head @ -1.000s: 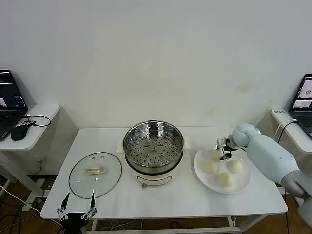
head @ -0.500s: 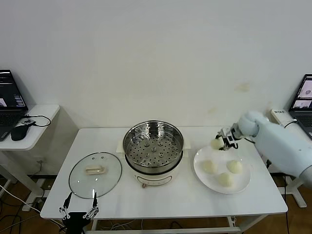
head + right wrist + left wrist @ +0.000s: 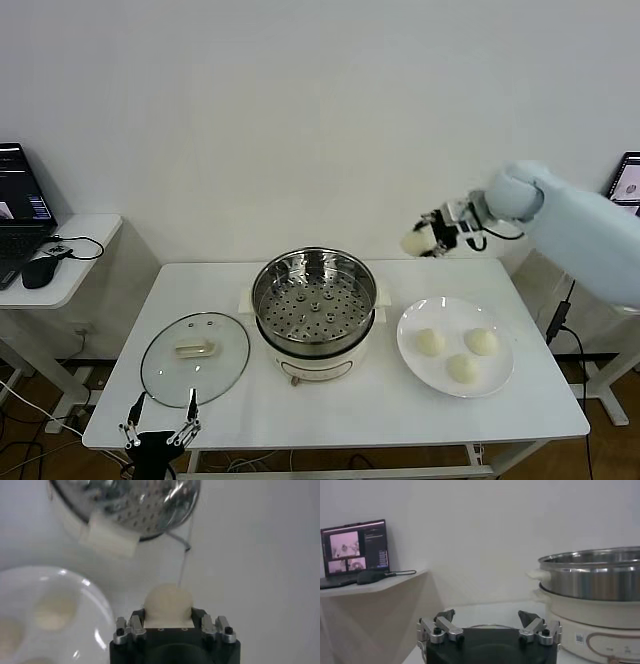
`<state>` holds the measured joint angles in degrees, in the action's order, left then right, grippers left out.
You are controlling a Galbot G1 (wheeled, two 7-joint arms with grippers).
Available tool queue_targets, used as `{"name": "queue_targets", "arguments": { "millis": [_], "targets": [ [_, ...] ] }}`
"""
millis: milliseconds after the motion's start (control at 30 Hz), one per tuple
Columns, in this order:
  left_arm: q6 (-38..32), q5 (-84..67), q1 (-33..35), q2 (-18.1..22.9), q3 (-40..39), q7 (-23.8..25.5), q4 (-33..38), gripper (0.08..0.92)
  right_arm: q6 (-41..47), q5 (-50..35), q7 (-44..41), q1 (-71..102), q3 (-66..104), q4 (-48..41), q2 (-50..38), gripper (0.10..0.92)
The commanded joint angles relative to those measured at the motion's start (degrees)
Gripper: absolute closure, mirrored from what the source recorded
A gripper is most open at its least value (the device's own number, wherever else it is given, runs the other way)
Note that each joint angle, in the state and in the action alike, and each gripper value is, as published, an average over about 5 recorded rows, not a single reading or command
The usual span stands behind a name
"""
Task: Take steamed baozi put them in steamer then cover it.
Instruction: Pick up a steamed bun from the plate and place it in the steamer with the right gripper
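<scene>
Open shiny steamer [image 3: 314, 300], tray bare. Right of it, three cream-white baozi [image 3: 462, 350] lie together; a fourth [image 3: 415, 242] is airborne.

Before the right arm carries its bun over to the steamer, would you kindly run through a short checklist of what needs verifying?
1. Right gripper shut on a baozi: ok, the bun sits between the fingers, lifted clear of the table.
2. Steamer uncovered: ok, the perforated tray is exposed and holds no buns.
3. Glass lid out of the way: ok, it lies flat on the table on the steamer's left.
4. Remaining baozi: ok, three rest on the white plate.
5. Left gripper clear of the path: ok, open, at the table's front edge near the lid.
</scene>
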<state>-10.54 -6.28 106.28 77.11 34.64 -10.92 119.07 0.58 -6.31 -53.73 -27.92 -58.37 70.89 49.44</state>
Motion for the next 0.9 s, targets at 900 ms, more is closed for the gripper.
{"name": "queue_targets", "arguments": {
  "millis": [900],
  "targets": [
    [-0.18, -1.07, -1.3, 0.61, 1.05, 0.18, -0.55, 0.177, -25.84, 20.25, 7.82, 3.06, -14.44, -17.57, 28.53, 0.439]
  ]
}}
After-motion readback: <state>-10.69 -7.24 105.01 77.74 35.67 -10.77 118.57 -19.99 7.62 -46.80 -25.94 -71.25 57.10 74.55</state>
